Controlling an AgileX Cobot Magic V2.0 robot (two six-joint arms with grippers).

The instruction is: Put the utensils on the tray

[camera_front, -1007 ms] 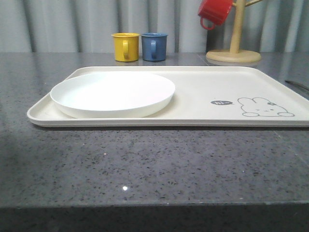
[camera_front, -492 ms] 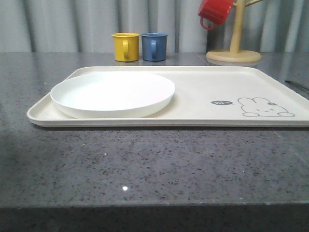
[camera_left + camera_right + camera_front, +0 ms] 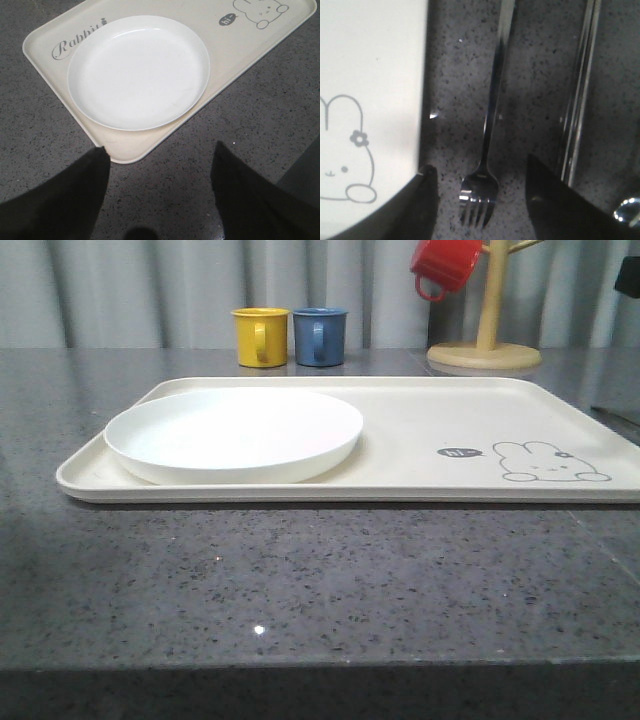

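The right gripper (image 3: 479, 200) hangs with fingers spread astride the fork (image 3: 487, 145), which lies on the counter just beside the tray (image 3: 370, 75), apparently lined up to grasp it. The left gripper (image 3: 160, 175) waits spread and empty near the tray's corner, where the plate (image 3: 138, 70) already sits.

Low front view across tray (image 3: 400, 455), left wrist view above it, right wrist view close over its edge

Dark arm part (image 3: 628, 275) newly top right
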